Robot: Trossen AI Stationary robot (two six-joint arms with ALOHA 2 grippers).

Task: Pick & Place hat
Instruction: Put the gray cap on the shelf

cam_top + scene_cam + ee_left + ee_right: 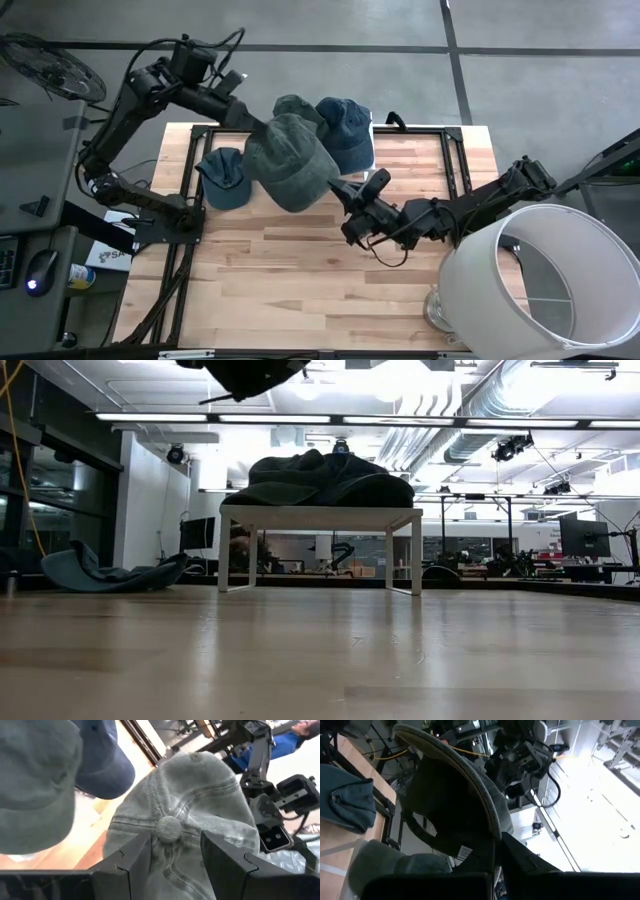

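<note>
Both grippers work one grey-green hat. High view: the hat (290, 160) is held above the table (300, 270), at about twelve o'clock from its centre; the left gripper (262, 128) meets it from eleven o'clock, the right gripper (345, 190) pinches its brim from four o'clock. Three more hats lie at the far edge.

Low view: hats (330, 480) rest on a small white stand (320, 518).

Left wrist view: fingers (132, 857) straddle the crown button, partly spread.

Right wrist view: jaws are clamped on the brim (485, 815).

Judgement: hand-over or carry stage; next, one gripper must let go cleanly.
</note>
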